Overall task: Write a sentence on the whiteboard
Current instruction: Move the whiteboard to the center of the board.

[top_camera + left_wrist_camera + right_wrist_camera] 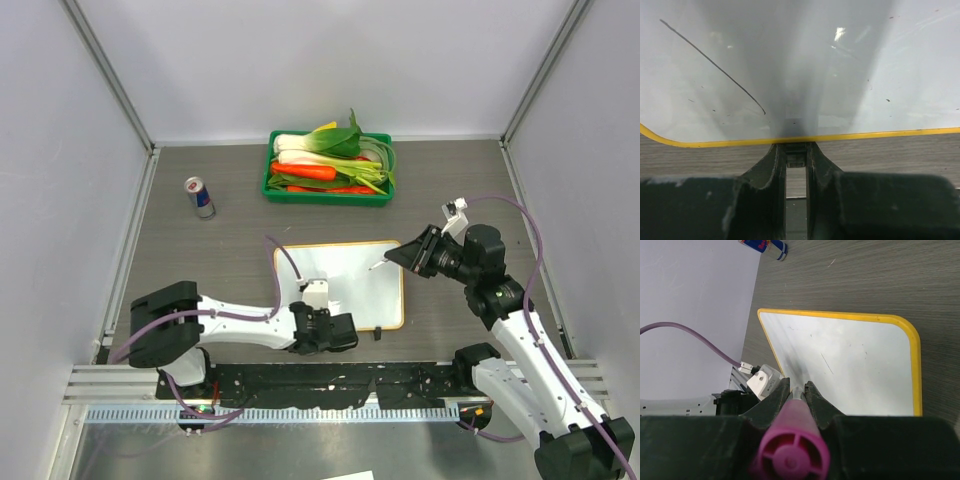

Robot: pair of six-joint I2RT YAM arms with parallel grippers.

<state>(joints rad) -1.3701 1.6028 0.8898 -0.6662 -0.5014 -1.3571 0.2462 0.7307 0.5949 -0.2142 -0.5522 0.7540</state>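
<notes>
White walls close in on a grey wood-grain table (230,250). The whiteboard (350,275) lies flat near the middle of the near edge, and no words show on it, only a thin dark stroke (715,65).

The left gripper (796,150) sits at the board's near rim with its fingers close together. They pinch the board's edge. The right gripper (797,387) is clamped on a purple marker (790,445), whose tip points at the board's far right part.

If the left hold is weak, pen pressure could slide the board and smear the letters. Starting this close to the right rim could leave the line too little room. A hard press might also tilt the marker between the jaws.
</notes>
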